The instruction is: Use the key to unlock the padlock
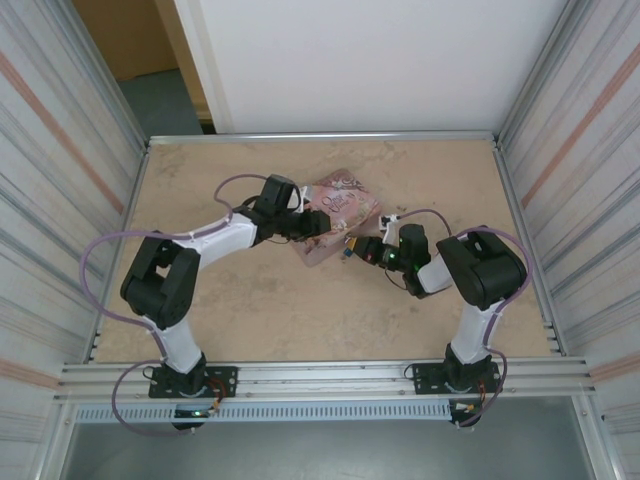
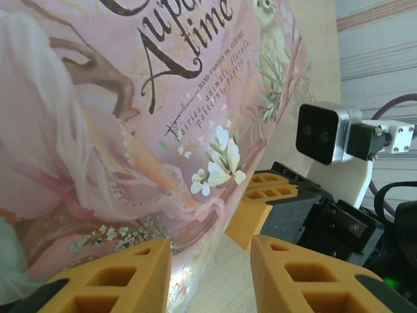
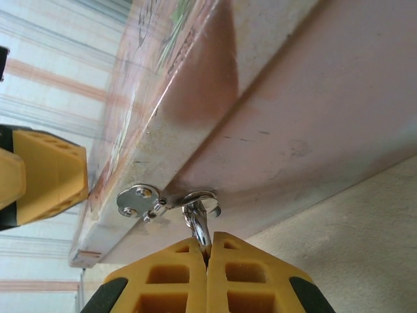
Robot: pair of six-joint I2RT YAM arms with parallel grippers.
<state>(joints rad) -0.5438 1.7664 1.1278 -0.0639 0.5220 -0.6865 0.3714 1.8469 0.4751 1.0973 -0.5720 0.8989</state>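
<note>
Silver metal comes first: the thin shackle of the tiny blue-teal padlock (image 3: 197, 223) rises out of the right gripper (image 3: 207, 249). Its yellow jaws are pressed together on the lock, so the right wrist view hides the coloured body. The shackle threads through the small silver hasp plate (image 3: 139, 200) on the edge of the pink decorated tin box (image 3: 273, 91). That puts the padlock on the side of the tin that faces the right arm, just above the pale speckled worktop (image 3: 355, 241). From the top camera we see a speck of blue, the padlock (image 1: 348, 250), at the tip of the right gripper (image 1: 365, 250), touching the tin (image 1: 340, 205).

The left gripper (image 2: 212, 261) sits at the lid's flowered edge with its jaws standing apart. We cannot tell whether either finger presses the tin (image 2: 130, 130).

We judge the step in hand to be steadying the lock for the key. To do it well, we should:
- hold the body, not the shackle, so the shackle can spring free;
- keep the keyway turned outward;
- avoid tugging on the hasp, which would drag the light tin;
- have the left arm brace the tin;
- bring the key in along the keyway's axis and seat it fully before turning.
</note>
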